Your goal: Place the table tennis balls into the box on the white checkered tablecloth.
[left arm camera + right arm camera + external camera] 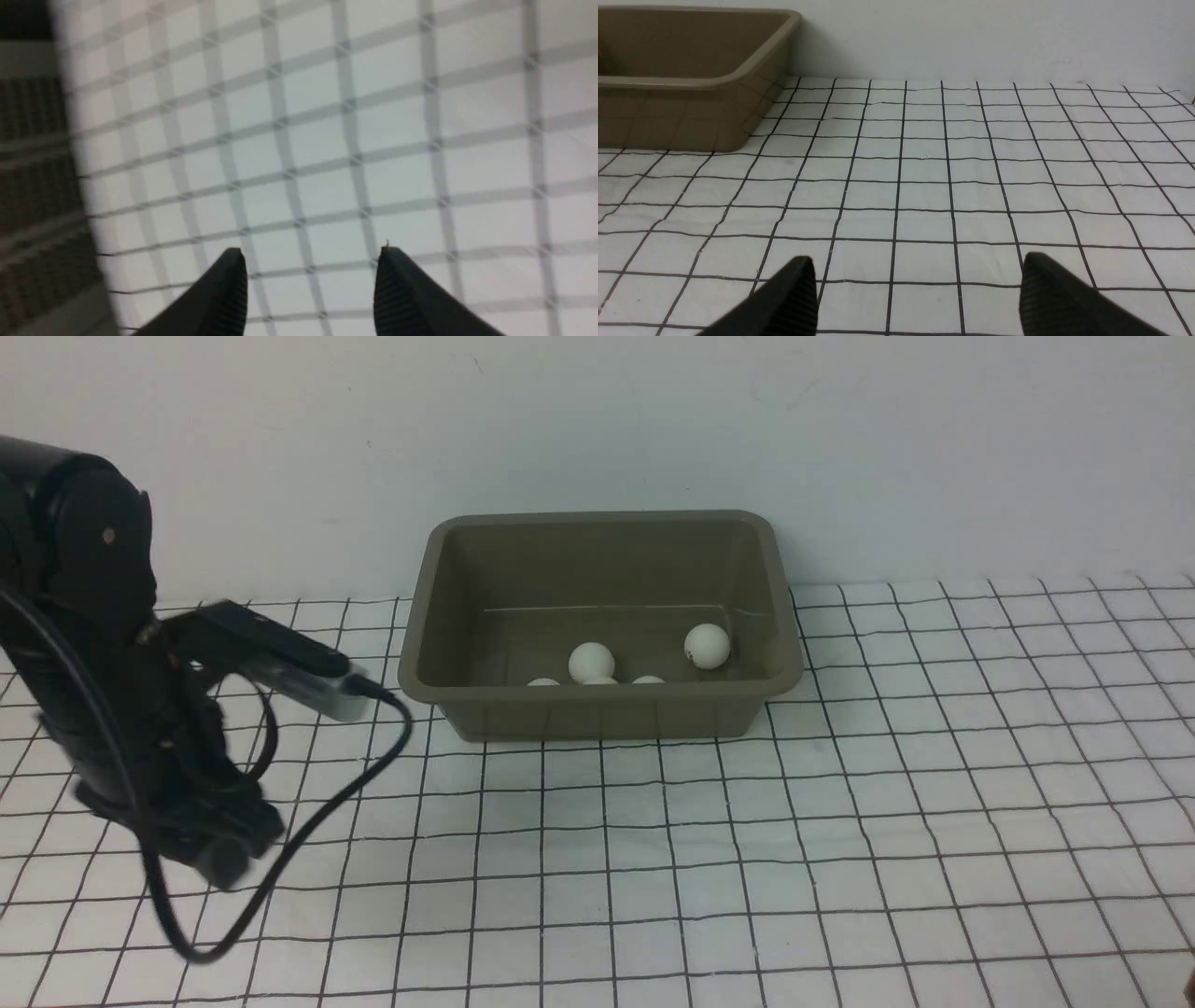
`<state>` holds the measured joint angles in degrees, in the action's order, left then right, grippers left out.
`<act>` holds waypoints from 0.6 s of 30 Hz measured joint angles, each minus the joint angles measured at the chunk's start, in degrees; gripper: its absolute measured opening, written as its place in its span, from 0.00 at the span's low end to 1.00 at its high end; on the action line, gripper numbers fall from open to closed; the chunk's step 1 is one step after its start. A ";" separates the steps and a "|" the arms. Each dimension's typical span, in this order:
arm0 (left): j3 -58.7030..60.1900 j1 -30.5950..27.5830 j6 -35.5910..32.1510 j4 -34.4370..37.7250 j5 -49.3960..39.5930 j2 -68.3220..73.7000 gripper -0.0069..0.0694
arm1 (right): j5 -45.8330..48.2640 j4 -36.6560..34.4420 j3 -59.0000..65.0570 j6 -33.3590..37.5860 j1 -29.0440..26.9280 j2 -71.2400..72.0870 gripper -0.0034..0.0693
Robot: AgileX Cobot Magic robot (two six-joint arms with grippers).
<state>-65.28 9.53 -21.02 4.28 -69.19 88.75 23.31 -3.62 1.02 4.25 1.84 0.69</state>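
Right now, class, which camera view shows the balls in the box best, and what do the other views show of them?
The front view: it looks into the box and shows five balls on its floor, three half hidden by the near wall. The right wrist view catches only the box's corner, no balls. The left wrist view shows cloth and part of the box, no balls.

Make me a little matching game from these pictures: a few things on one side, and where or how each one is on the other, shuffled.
Things
1. small white table tennis balls
2. olive-grey plastic box
3. black left gripper
4. black right gripper

States
A. stands on the white checkered tablecloth, near the wall
B. empty, fingers wide apart, box beside it
C. lie inside the box
D. empty, pointing down at bare cloth

Pairs: 1-C, 2-A, 3-D, 4-B
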 joint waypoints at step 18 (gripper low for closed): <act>-2.31 -0.26 -24.84 31.43 24.50 -7.76 0.50 | 0.00 0.00 0.00 0.00 0.00 0.00 0.77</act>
<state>-67.59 9.27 -45.86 35.71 -44.69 80.98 23.31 -3.62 1.02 4.25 1.84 0.69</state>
